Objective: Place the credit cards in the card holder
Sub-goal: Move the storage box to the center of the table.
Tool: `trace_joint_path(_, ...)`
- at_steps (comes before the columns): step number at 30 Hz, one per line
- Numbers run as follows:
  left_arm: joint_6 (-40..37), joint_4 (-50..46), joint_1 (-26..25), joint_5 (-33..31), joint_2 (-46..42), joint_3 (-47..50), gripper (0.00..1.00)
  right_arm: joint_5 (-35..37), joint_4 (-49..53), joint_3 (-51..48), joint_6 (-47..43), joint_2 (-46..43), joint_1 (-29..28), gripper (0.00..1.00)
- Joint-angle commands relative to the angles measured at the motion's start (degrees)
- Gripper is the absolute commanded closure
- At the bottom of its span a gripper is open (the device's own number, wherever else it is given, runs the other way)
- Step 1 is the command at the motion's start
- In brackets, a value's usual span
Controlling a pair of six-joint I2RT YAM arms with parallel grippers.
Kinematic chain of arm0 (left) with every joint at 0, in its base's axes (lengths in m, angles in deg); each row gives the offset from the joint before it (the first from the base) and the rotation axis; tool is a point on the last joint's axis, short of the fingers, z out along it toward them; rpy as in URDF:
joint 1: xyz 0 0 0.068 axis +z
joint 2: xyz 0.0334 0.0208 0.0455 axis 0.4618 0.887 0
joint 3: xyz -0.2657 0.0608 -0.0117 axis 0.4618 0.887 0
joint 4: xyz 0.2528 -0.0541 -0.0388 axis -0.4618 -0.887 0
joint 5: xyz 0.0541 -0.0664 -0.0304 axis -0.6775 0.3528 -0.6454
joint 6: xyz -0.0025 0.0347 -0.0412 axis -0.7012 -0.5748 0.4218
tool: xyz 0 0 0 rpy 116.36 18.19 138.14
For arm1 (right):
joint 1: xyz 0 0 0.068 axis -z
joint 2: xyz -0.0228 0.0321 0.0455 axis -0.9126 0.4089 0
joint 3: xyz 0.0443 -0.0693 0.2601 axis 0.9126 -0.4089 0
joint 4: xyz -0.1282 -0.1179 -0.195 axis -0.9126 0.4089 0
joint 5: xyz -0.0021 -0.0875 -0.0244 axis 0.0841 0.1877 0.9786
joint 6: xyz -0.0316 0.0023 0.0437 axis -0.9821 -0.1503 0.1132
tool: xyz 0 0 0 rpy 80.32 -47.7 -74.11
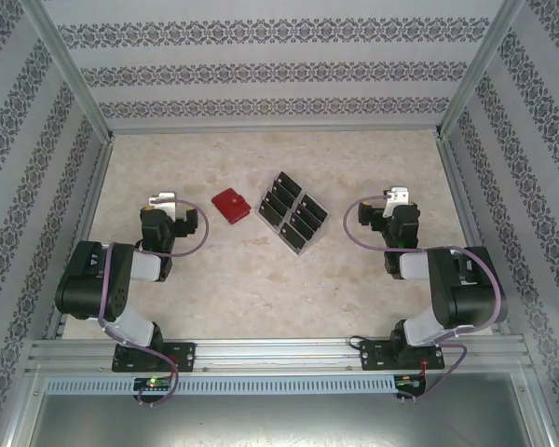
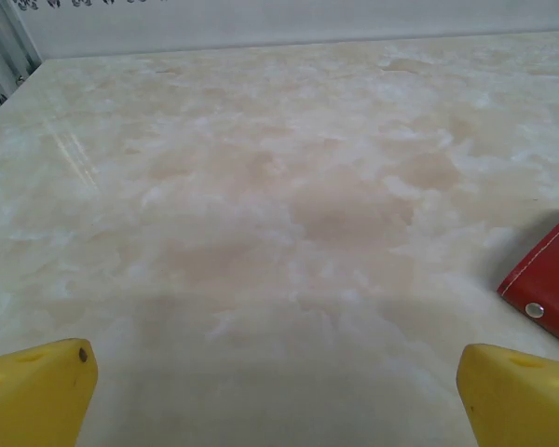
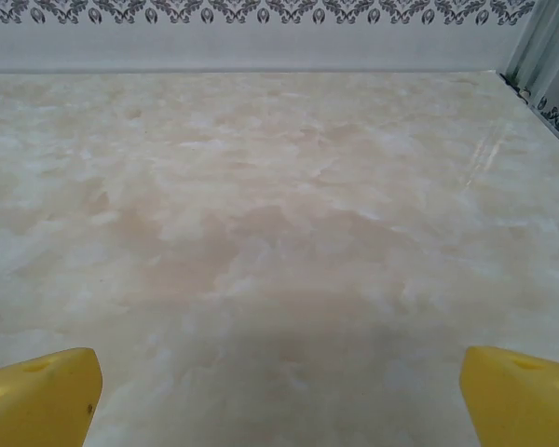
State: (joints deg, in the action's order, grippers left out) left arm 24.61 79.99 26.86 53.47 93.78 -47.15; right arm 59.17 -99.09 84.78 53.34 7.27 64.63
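The card holder (image 1: 230, 205) is a small red wallet lying closed on the marble-look table, left of centre; its corner with a metal snap (image 2: 552, 282) shows at the right edge of the left wrist view. Several black credit cards (image 1: 293, 216) stand in a clear slotted rack (image 1: 301, 244) just right of the wallet. My left gripper (image 1: 161, 201) rests low at the wallet's left, open, its yellow fingertips (image 2: 37, 391) wide apart over bare table. Right of the rack, my right gripper (image 1: 397, 197) is open too, yellow fingertips (image 3: 39, 396) spread with nothing between them.
Patterned walls and metal posts (image 1: 73, 70) enclose the table (image 1: 261, 289) on three sides. An aluminium rail (image 1: 279, 354) with both arm bases runs along the near edge. Bare tabletop lies ahead of both grippers.
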Motion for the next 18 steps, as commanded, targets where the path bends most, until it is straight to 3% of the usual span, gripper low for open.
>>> trace_joint_path(1, 0.67, 1.2, 0.03, 0.39, -0.36, 0.01, 0.0, -1.49, -0.45, 0.43, -0.03, -0.91, 0.44, 0.02)
trace_joint_path(7, 2.69, 3.39, 0.03, -4.87, -0.36, 1.07, 0.0, -0.95, 0.09, 0.7, 0.21, -0.97, 0.52, 0.02)
trace_joint_path(18, 2.14, 5.33, -0.15, -4.2, -0.27, 2.05, 0.0, -2.15, -0.01, 0.7, 0.52, -0.92, 1.07, 0.02)
